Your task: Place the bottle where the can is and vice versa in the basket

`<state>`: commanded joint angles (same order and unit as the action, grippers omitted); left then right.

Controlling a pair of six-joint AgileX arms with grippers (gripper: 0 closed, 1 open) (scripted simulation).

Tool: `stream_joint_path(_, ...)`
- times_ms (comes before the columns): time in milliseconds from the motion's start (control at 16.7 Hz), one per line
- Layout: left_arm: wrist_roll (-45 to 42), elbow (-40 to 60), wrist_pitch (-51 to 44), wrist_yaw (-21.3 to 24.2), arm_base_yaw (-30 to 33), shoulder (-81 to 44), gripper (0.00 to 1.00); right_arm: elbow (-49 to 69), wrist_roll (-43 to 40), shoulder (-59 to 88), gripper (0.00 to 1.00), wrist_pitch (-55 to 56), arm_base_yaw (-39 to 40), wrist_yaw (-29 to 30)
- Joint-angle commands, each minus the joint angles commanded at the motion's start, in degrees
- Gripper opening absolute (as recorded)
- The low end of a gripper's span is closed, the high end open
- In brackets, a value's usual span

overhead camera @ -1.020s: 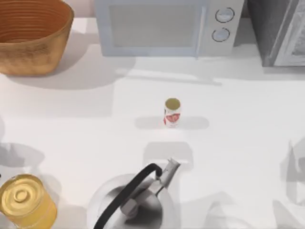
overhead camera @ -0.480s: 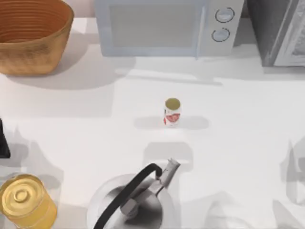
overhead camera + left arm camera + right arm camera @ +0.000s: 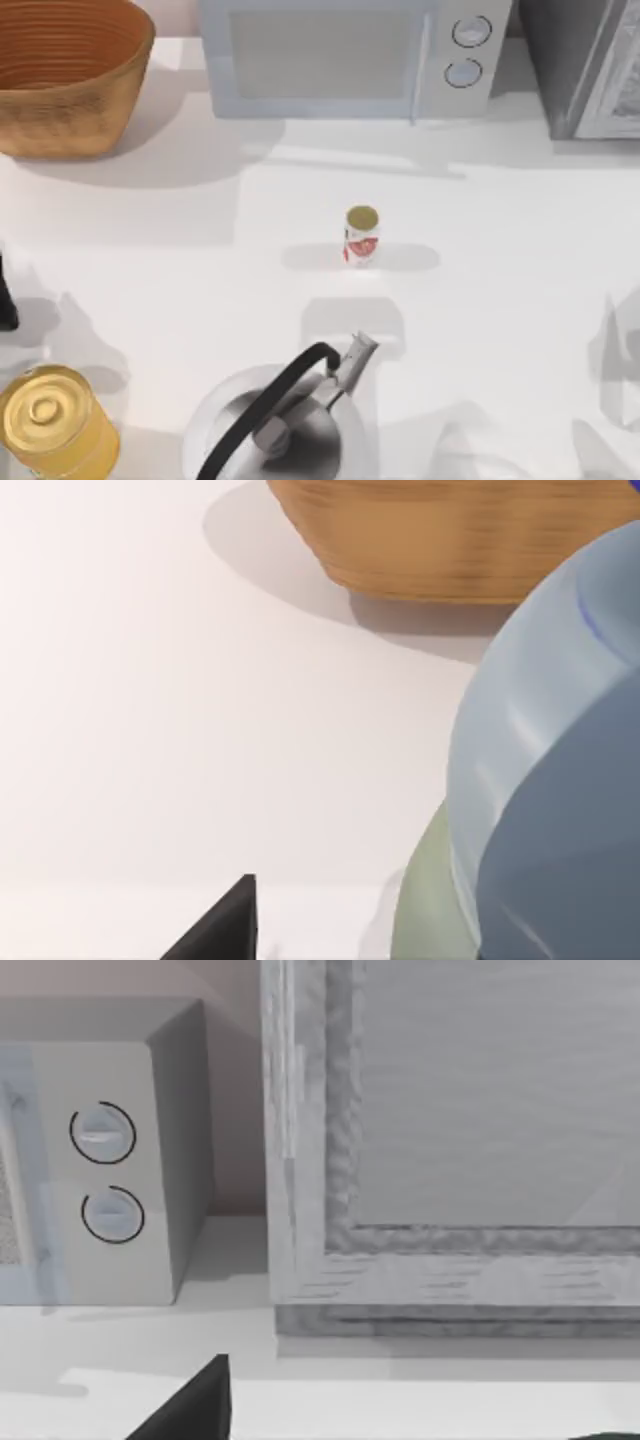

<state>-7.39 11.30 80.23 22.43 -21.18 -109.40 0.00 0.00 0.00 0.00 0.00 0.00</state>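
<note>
Basket [image 3: 65, 75]: far left corner of table [image 3: 500, 230], upright. Can [image 3: 55, 425]: yellow, near left corner. Can [image 3: 361, 236]: small, red-and-white, table centre, well apart from both. Kettle [image 3: 285, 420]: near edge. Microwave [image 3: 340, 55]: far side. Left gripper [image 3: 5, 295]: at left edge, fingers cannot be told

woven basket [image 3: 470, 540], blue-grey rounded object [image 3: 560, 780]

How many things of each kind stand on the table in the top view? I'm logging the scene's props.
Baskets: 1, basket
Cans: 2, yellow can, small can
Kettles: 1, kettle
Microwaves: 1, microwave
Cabinets: 1, grey cabinet
Total: 6
</note>
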Motion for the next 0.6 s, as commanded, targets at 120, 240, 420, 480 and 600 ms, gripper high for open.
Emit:
stream_joint_path(120, 0.00, 0.00, 0.00, 0.00, 0.00, 0.00, 0.62, 0.00, 0.00, 0.00, 1.00, 0.00, 0.00, 0.00)
stream_joint_path(240, 0.00, 0.00, 0.00, 0.00, 0.00, 0.00, 0.47, 0.00, 0.00, 0.00, 1.00, 0.00, 0.00, 0.00)
stream_joint_path(420, 0.00, 0.00, 0.00, 0.00, 0.00, 0.00, 0.25, 0.00, 0.00, 0.00, 1.00, 0.00, 0.00, 0.00)
stream_joint_path(480, 0.00, 0.00, 0.00, 0.00, 0.00, 0.00, 0.17, 0.00, 0.00, 0.00, 1.00, 0.00, 0.00, 0.00)
stream_joint_path(600, 0.00, 0.00, 0.00, 0.00, 0.00, 0.00, 0.02, 0.00, 0.00, 0.00, 1.00, 0.00, 0.00, 0.00)
